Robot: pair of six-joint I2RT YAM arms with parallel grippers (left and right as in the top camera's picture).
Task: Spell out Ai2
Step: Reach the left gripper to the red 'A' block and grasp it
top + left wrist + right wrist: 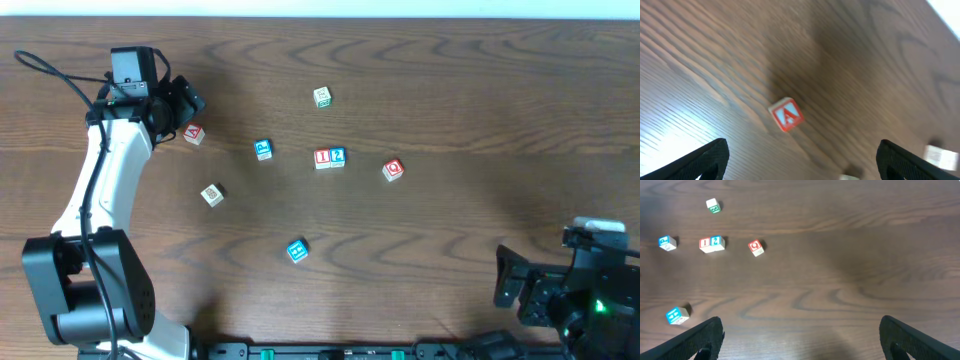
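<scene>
A red "A" block lies on the wood table at the upper left; it also shows in the left wrist view. My left gripper is open and empty, just left of and above it. A red "I" block and a blue "2" block sit touching side by side mid-table, and show in the right wrist view. My right gripper is open and empty at the lower right, far from the blocks.
Other blocks lie about: a blue one, a green-marked one, a red "Q" one, a tan one and a blue one. The table's front edge runs below the arms.
</scene>
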